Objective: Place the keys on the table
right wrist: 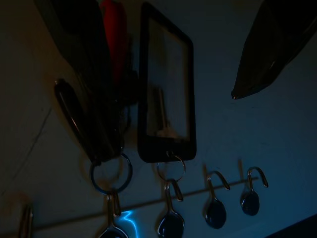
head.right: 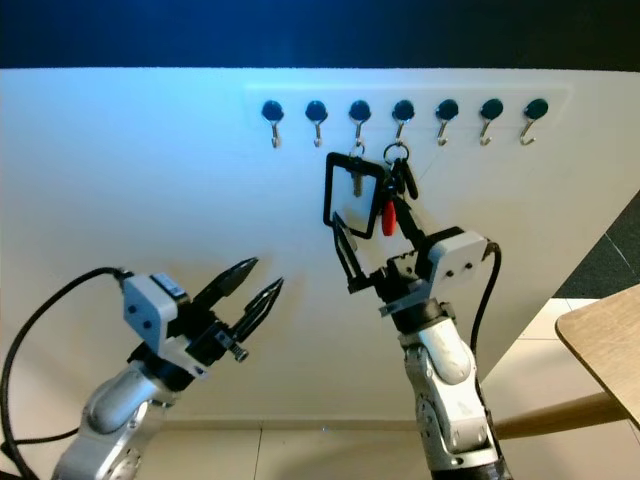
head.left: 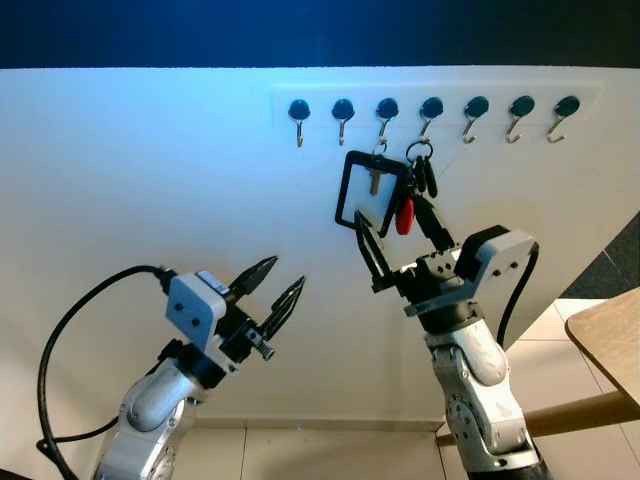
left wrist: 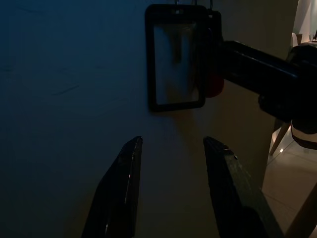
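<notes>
A key bunch [head.left: 418,175] with a red fob [head.left: 404,216] hangs by its ring from the fourth hook of a wall rail [head.left: 432,107]. Beside it a black-framed card holder [head.left: 368,190] with one key hangs from the third hook. My right gripper [head.left: 388,210] is raised to them and open; one finger lies next to the red fob, the other below the holder's lower corner. In the right wrist view the holder [right wrist: 167,89], fob [right wrist: 113,29] and key ring [right wrist: 111,173] lie between the spread fingers. My left gripper [head.left: 287,272] is open lower left, holding nothing.
Several empty hooks [head.left: 515,120] line the rail on the white wall. A wooden table [head.left: 612,340] juts in at the right edge above a tiled floor [head.left: 560,330]. The left wrist view looks at the holder [left wrist: 176,57] and the right arm's finger [left wrist: 257,69].
</notes>
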Controlling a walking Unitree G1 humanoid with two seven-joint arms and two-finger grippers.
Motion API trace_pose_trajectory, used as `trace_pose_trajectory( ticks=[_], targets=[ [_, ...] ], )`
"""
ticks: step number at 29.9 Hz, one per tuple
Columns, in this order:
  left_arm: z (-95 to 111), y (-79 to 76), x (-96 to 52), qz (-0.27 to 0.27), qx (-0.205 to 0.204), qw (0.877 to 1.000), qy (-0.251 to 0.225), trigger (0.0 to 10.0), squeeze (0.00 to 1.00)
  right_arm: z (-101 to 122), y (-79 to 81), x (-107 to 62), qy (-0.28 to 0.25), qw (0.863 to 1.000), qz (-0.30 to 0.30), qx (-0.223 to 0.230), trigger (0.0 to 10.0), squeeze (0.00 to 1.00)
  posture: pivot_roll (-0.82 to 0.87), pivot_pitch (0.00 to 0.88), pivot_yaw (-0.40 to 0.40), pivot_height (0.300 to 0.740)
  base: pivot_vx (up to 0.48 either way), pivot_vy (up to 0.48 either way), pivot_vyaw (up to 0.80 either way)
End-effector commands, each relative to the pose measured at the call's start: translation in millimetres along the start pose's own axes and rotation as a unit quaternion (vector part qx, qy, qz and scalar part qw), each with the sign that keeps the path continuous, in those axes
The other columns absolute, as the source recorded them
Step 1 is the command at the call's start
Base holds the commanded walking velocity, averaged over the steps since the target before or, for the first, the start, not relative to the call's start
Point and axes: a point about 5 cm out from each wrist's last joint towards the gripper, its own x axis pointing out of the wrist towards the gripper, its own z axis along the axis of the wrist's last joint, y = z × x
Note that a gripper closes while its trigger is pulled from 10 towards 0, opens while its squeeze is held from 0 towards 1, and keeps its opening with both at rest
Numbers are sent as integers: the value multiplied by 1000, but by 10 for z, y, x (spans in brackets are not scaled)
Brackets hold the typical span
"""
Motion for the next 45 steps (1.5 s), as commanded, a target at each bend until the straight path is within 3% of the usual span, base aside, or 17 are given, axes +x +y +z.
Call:
trace_pose_trajectory(
  ticks=[1,11,30,45],
  targets=[
    [56,-51,35,-8,-12,1000,-15,10000,0,-30,-8,18,9,1000,2,4,10000,0,30,123,14,740,0,0,0],
    [65,-35,44,-6,0,1000,-11,10000,0,-35,-3,70,6,1000,7,20,10000,0,34,123,15,740,0,0,0],
    [106,0,69,7,14,1000,-17,10000,0,-59,172,118,7,997,65,40,10000,0,43,108,3,740,0,0,0],
    [103,-5,77,5,21,1000,-15,10000,0,-45,187,154,3,997,65,51,10000,0,42,109,3,740,0,0,0]
  ],
)
